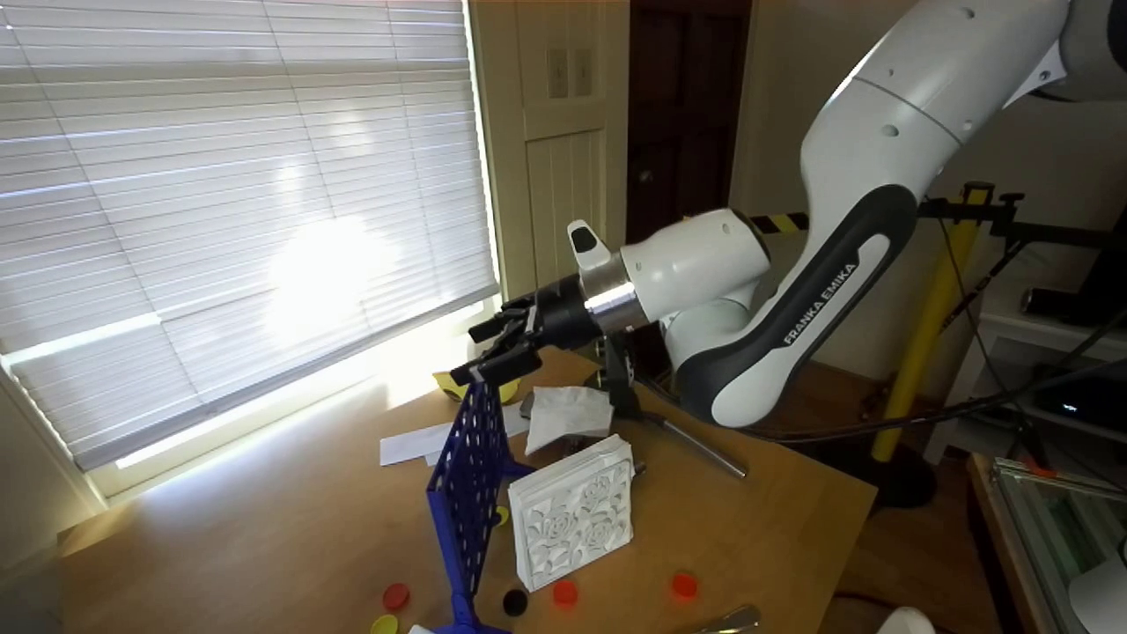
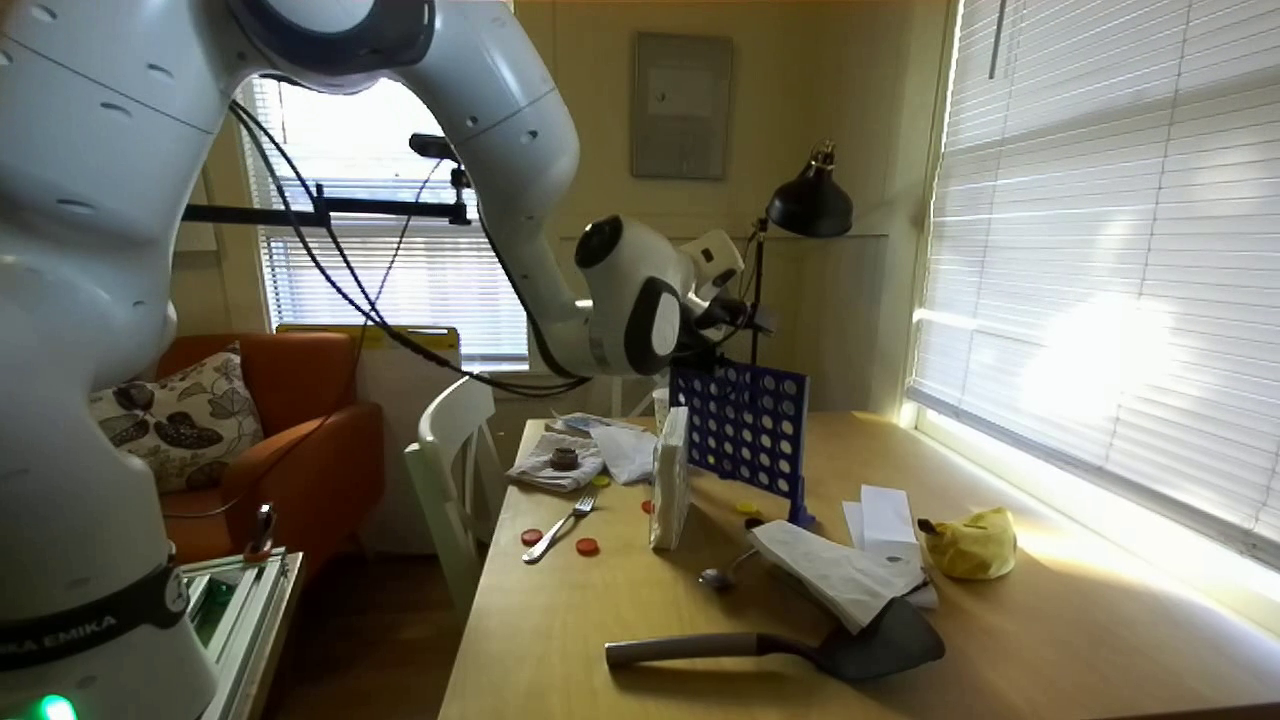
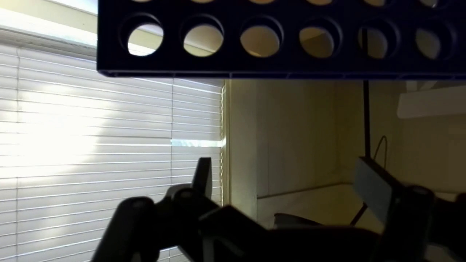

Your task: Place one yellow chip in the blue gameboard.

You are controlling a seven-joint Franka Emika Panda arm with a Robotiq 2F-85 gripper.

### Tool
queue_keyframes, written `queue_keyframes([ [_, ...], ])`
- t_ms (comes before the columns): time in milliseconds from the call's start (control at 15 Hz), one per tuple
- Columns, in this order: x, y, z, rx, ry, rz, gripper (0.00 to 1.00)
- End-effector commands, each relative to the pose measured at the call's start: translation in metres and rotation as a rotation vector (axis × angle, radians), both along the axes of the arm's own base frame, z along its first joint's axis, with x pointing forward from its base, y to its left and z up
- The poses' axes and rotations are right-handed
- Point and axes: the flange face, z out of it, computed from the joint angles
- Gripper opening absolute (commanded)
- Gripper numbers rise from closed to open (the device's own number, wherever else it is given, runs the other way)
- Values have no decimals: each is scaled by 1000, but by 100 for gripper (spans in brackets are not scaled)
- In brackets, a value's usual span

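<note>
1. Spread jaws, nothing seen between them: in an exterior view my gripper (image 1: 467, 355) is just by the top of the blue gameboard (image 1: 467, 480), contact unclear. A yellow chip (image 1: 385, 624) lies near the gameboard's foot; I expect it light, stiff, slippery, best pinched across its rim.
2. In an exterior view, a crumpled yellow bundle (image 2: 970, 545) lies well apart from the gameboard.
3. In the wrist view, the gameboard's round holes look smooth and hard-edged; my flat pads (image 3: 375, 189) stand apart.

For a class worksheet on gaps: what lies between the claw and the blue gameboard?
The stretch between the claw and the blue gameboard looks bare: the wrist view shows only background there, including blinds and wall.
</note>
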Motion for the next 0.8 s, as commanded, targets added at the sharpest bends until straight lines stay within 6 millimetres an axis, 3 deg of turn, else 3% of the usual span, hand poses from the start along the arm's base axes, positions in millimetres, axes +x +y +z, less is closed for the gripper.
queue_keyframes([
  [0, -8, -9, 25, -110, 110, 13, 100],
  [467, -25, 2, 18, -417, 330, 39, 100],
  [733, -16, -3, 56, -516, 372, 28, 100],
])
